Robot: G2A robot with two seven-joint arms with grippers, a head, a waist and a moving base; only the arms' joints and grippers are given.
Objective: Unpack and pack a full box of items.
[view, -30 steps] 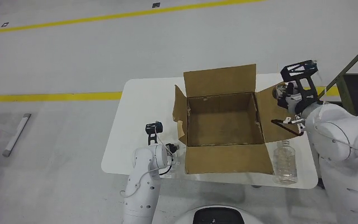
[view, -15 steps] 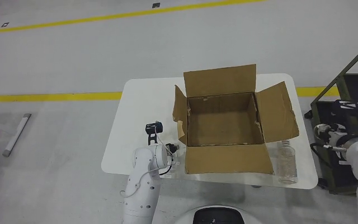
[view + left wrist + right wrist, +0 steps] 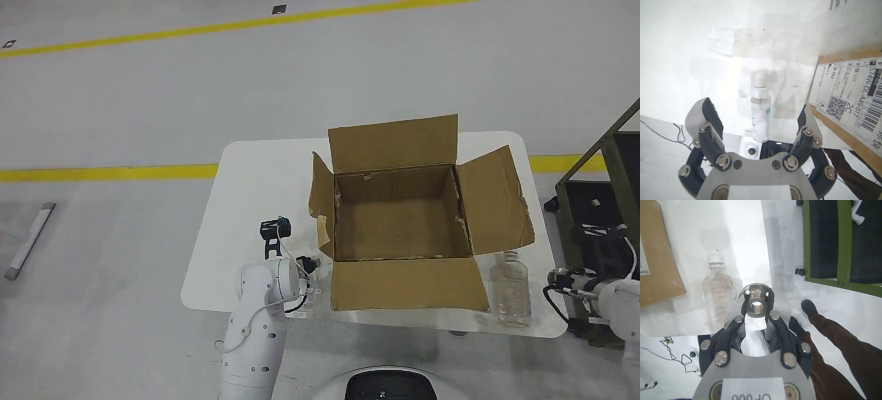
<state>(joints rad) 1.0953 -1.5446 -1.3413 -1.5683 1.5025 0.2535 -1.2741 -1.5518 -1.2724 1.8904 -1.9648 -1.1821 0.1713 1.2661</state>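
White table (image 3: 250, 220), green cart (image 3: 841, 237), poss. pipe (image 3: 29, 240) on floor (image 3: 120, 90)

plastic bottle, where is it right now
In the top view the plastic bottle lies on the white table at the robot's right, just outside the cardboard box, by its right flap and near the table's front edge.

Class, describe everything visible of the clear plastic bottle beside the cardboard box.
The bottle is clear, ribbed plastic with a white screw cap, and looks empty. It appears to lie on its side on the white table, by the near edge on the robot's right, cap pointing away. A flap of the box is close, with a gap. The right hand, shut on a metal part, is near but clear of it.
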